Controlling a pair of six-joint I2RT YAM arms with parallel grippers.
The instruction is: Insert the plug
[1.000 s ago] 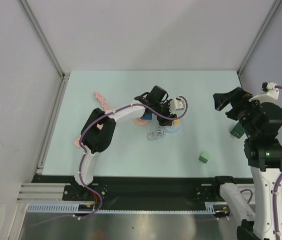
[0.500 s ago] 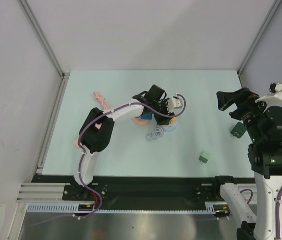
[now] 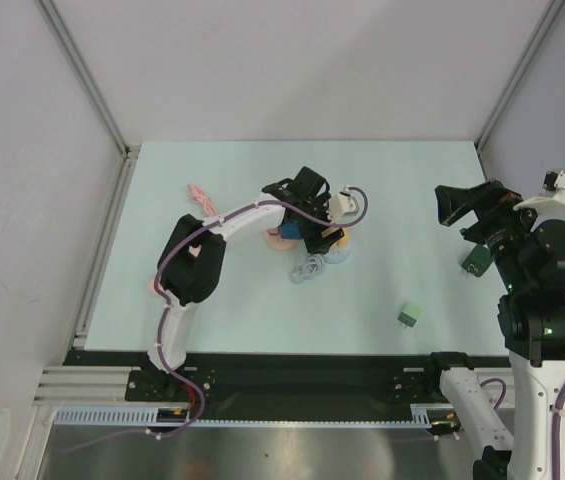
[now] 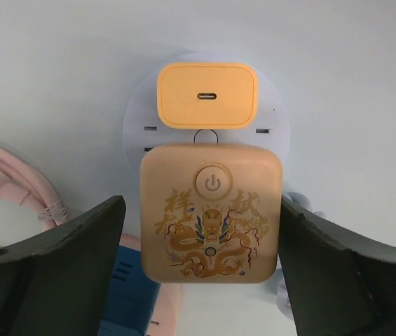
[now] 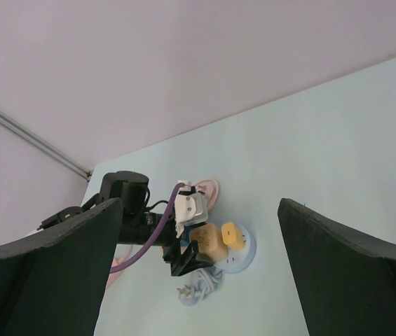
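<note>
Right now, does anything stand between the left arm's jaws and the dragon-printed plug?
Nothing visible does. The left gripper, jaws open, flanks the dragon plug, sitting on the round white socket beside the orange charger.

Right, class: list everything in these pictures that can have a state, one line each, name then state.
left gripper: open, astride the dragon plug, not gripping it
right gripper: open, empty
dragon plug: seated on the socket hub
orange charger: seated on the hub, its port empty
pink cable: coiled
green adapter: lying loose, away from the hub
</note>
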